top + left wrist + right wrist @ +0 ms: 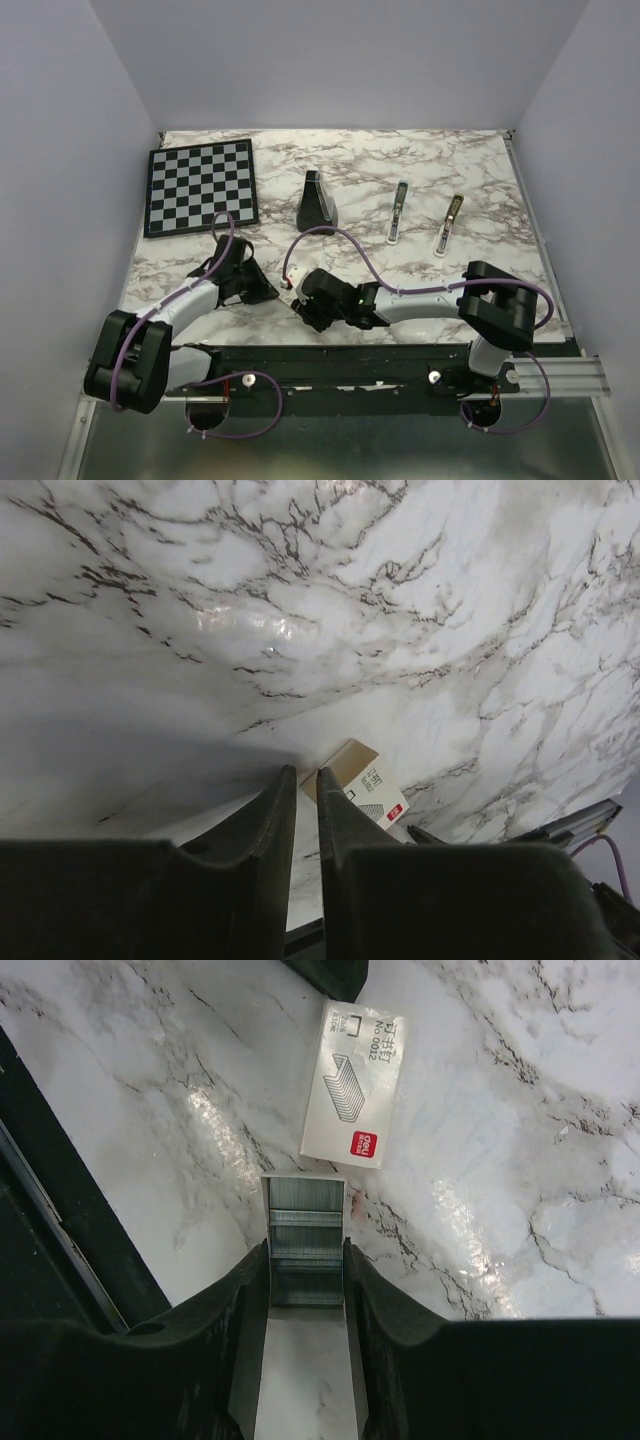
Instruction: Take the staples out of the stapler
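The stapler, a slim blue-grey bar with a teal end, lies at the back right of the marble table, far from both grippers. My right gripper is shut on a small white open tray. Silver-grey ridged strips of staples lie in the tray, just above the table. In the top view this gripper is near the front middle. The printed staple box sleeve lies flat just beyond it. My left gripper is nearly closed and empty, low over the table, pointing at the sleeve.
A black wedge stands behind the grippers at the middle. A second slim bar with an olive end lies right of the stapler. A chessboard lies at the back left. The table's black front rail is close on the right gripper's left.
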`<state>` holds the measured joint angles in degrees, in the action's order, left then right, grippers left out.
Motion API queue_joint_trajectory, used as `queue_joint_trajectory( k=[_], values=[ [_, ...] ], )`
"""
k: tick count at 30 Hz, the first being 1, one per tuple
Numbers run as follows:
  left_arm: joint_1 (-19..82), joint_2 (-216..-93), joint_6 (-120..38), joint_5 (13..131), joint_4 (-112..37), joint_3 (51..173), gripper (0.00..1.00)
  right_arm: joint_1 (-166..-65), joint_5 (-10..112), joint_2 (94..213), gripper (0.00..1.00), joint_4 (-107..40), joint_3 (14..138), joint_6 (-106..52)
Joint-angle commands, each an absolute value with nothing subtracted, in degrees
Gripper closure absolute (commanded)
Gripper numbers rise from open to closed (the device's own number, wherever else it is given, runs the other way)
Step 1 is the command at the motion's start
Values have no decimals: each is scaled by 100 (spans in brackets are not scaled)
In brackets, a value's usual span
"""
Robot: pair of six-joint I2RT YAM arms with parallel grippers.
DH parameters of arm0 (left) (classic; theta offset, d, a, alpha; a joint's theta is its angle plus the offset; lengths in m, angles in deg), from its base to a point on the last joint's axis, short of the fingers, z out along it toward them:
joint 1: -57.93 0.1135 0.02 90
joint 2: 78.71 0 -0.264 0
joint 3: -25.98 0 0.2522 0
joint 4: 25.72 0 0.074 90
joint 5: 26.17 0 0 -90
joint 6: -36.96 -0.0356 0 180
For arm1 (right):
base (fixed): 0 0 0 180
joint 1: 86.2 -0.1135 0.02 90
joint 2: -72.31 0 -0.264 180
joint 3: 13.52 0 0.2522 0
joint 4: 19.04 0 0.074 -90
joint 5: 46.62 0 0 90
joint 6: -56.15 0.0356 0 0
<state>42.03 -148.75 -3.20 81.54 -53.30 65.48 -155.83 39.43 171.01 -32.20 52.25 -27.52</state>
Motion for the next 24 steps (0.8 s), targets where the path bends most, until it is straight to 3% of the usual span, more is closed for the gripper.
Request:
queue_joint_trajectory(
  k=[1, 13, 24],
  values=[
    [4018, -14718, -75, 8229, -5275, 6321, 78, -15564, 3995, 17110, 58, -3429, 5288, -2928],
    [3886, -13962, -259, 7060, -6233, 6645, 78, -15520, 3819, 16873, 58, -3588, 4972, -2911],
    [3913, -13962, -690, 7736, -5987, 6954, 60, -15476, 3573, 17022, 58, -3895, 5253, -2823]
  ],
)
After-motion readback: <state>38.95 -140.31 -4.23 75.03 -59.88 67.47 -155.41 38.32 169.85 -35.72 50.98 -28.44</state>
